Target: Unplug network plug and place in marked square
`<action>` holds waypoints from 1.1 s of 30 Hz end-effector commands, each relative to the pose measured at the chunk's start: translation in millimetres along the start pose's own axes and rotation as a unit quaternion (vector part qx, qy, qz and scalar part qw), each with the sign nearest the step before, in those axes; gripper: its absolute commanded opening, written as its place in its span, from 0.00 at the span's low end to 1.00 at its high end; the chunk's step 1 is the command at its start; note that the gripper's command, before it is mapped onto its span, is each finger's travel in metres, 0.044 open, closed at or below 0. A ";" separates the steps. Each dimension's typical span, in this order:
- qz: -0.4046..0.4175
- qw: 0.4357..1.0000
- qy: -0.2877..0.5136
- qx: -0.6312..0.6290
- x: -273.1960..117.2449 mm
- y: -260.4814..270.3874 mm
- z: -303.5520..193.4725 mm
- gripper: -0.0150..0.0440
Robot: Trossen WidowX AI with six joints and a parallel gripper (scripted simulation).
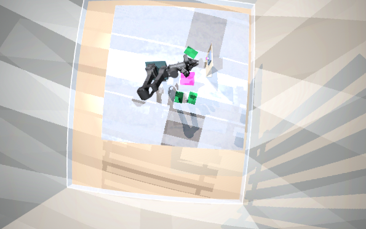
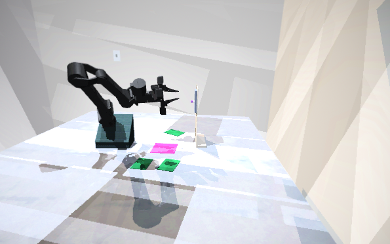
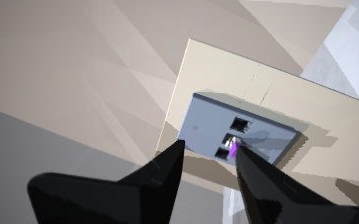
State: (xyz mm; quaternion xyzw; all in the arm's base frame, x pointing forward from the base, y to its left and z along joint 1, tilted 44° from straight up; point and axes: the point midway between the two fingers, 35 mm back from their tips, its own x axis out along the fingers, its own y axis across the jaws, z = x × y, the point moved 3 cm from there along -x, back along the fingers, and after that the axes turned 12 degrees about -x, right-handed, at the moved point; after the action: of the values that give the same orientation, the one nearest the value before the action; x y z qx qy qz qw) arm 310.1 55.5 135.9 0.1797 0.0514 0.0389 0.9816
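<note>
The plug (image 3: 234, 148) is a small bright-purple piece seated in the middle of three dark sockets in a grey faceplate (image 3: 215, 122) on the upright cream panel (image 3: 300, 115). Only its purple end shows in the wrist view; the thin tab on top is too small to make out. In the exterior view the plug (image 2: 192, 101) is a tiny purple dot on the panel's (image 2: 196, 111) face, high above the counter (image 2: 240, 170). The tool (image 2: 175, 94) hangs in the air short of the panel, its two black pointed fingers partly drawn in with a clear gap between them, grasping nothing and apart from the plug. On the counter lie a magenta square (image 2: 164, 147) and three green squares (image 2: 168, 164) near the panel's foot.
</note>
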 end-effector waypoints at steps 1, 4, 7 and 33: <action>-0.006 0.999 0.016 0.031 -8.2 -5.3 -21.6 0.52; -0.007 0.998 0.022 0.053 -14.3 -6.8 -32.6 0.52; -0.008 0.997 0.028 0.076 -21.1 -8.3 -42.5 0.52; -0.010 0.992 0.039 0.123 20.2 -18.6 -50.4 0.52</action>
State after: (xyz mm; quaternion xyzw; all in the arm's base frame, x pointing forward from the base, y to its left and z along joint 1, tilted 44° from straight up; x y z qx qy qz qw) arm 313.2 59.5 83.1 0.2996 0.0912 0.0301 0.9492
